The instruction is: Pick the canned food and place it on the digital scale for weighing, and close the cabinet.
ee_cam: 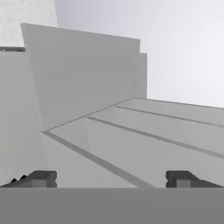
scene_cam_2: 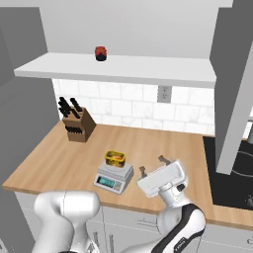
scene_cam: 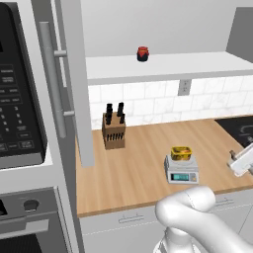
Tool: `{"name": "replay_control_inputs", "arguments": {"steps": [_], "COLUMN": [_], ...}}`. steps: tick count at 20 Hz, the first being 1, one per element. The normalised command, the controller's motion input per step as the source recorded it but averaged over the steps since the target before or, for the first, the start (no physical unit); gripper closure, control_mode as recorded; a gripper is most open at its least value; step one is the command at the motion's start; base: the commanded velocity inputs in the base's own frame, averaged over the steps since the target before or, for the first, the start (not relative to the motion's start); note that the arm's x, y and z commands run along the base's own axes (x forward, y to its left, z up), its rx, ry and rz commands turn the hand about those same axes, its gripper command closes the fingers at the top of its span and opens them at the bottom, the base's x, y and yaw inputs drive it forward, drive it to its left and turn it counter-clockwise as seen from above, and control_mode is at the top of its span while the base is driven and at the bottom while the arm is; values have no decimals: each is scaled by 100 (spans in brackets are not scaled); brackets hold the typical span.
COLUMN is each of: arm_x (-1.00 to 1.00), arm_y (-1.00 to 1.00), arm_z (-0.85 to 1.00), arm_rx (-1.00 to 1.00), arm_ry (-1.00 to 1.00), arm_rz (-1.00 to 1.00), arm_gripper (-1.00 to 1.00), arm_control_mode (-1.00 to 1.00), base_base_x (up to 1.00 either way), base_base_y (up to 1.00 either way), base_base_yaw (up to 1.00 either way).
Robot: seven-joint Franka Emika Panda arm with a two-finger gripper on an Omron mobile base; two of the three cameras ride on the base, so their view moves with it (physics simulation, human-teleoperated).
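Tin weighed, cabinet doors stood open
The gripper (scene_cam_2: 152,167) hung empty, jaws wide; it should push each cabinet (scene_cam: 74,84) door flat-on near the handle

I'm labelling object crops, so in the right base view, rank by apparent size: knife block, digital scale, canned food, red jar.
1. Knife block and digital scale: look about alike, not ranked.
2. Canned food, on the scale.
3. Red jar: smallest, though it sits farther back on the shelf.
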Motion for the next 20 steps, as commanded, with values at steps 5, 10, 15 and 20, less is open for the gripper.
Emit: {"name": "replay_control_inputs", "arguments": {"steps": [5, 10, 15, 20], "arm_x": [0, 7, 27, 14], "arm_y": [-84, -44, -34, -35], "arm_z": [32, 14, 10, 28], "arm_rx": [8, 0, 0, 0], "arm_ry": [23, 24, 14, 13], "arm_rz": [-14, -27, -43, -38], "arm_gripper": [-100, -100, -100, -100], "arm_control_mode": [-100, -100, -100, -100], "base_base_x": [0, 0, 0, 0], "base_base_y": [0, 0, 0, 0], "base_base_yaw": [0, 0, 0, 0]}}
